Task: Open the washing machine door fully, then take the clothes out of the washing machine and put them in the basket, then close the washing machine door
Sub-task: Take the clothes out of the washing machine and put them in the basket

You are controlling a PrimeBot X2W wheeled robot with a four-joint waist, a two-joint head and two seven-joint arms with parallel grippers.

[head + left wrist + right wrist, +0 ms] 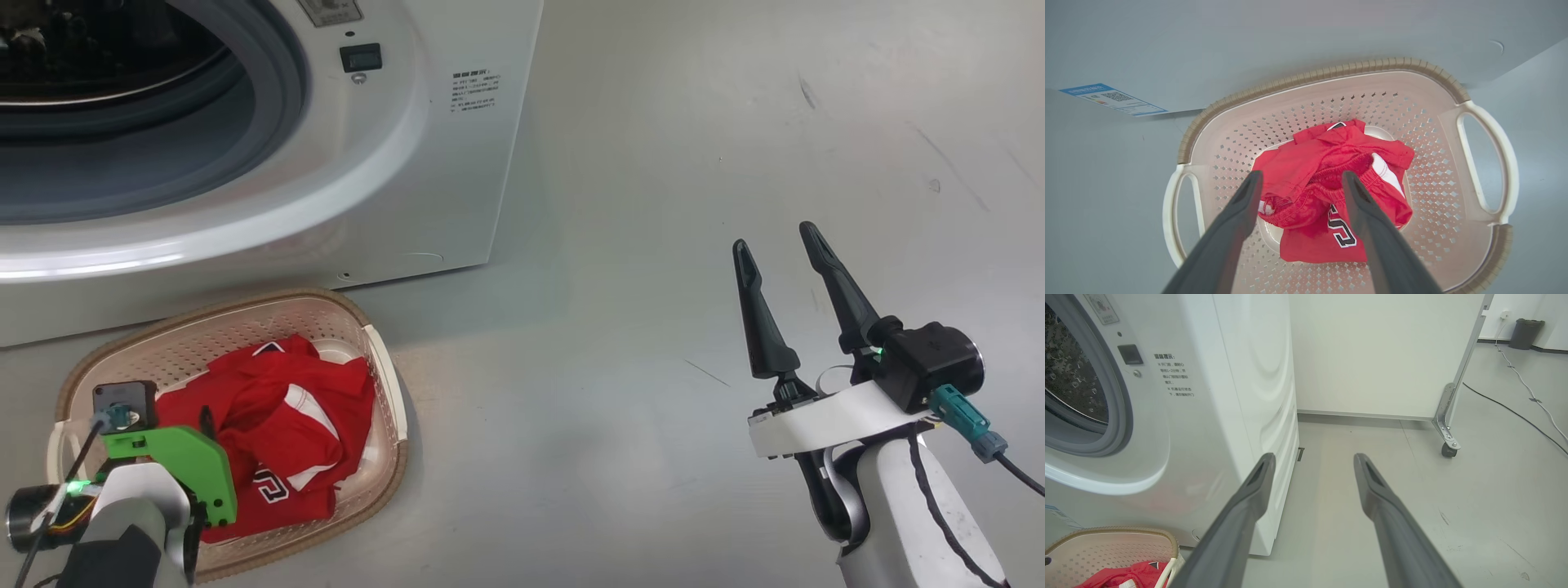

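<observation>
Hovering at the lower left of the head view, my left gripper [1301, 175] holds its jaws apart above the clothes [277, 425], heaped in the basket [204, 339] below the washing machine [457, 163]. My right gripper [775, 237], lower right, stands spread and empty.

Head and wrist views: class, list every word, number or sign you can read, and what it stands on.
"温馨提示:" is the grey heading on the big white washing machine; the lines beneath are too small.
"S" or "5", unsure: white-edged black character on the bright red jersey clothes.
Blue-edged label with a square code: too small.
Grey sticker beside the drum opening: blurred.
</observation>
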